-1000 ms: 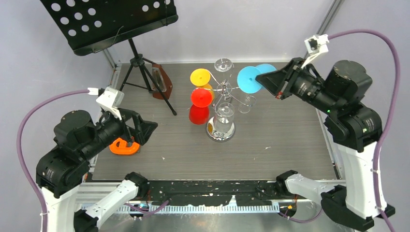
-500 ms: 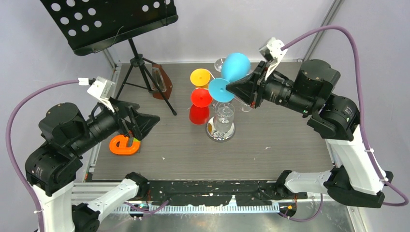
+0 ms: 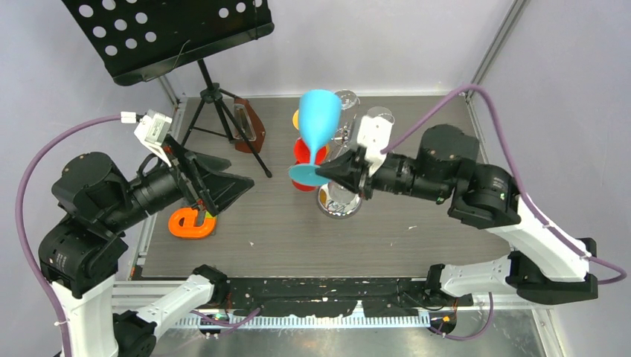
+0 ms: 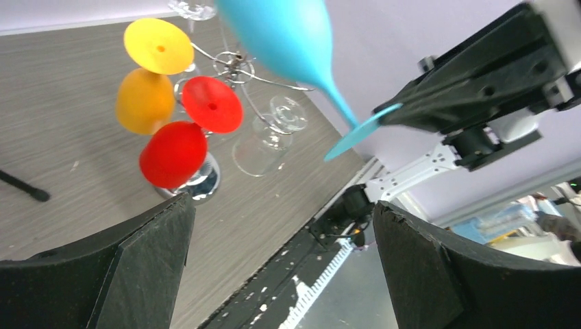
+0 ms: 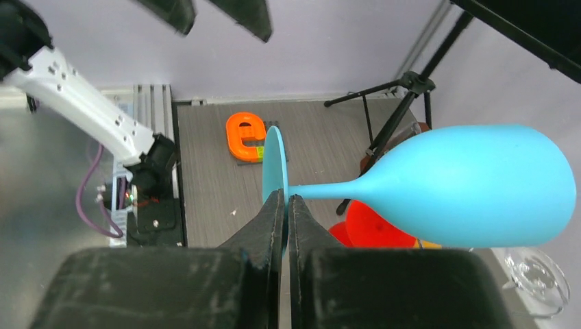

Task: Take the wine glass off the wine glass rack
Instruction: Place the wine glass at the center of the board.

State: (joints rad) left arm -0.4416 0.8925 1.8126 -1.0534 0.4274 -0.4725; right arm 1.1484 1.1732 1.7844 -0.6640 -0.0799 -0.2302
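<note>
**Blue wine glass held in the air beside the rack**

The right hand point(image 3: 328, 173) is pinched shut on the round foot of the blue wine glass point(image 3: 319, 113). In the right wrist view the two fingers point(image 5: 273, 219) press together on the foot's edge. The stem runs out sideways from there and ends in the bowl point(image 5: 473, 185).

From above, the glass is tilted. Its foot sits lower, on the near-left side of the rack point(image 3: 336, 208), and its bowl rises over the rack's far side. In the left wrist view the foot point(image 4: 357, 133) is out to one side of the rack's hub point(image 4: 233, 64), and it is not hooked on any of the wire arms.

A yellow glass point(image 4: 145, 99) and a red glass point(image 4: 174, 153) hang from the rack's arms with their bowls down. A clear glass point(image 4: 263, 142) hangs on the other side of the post. The rack's shiny round base rests on the counter point(image 3: 417, 245) and is partly hidden behind the right hand.

The left hand point(image 3: 227, 186) is spread wide and holds nothing. It hovers well to the left of the rack and points toward it. An orange letter point(image 3: 192, 223) lies on the counter just below that hand. A black music stand point(image 3: 171, 30) is at the far left, well apart from the rack.
</note>
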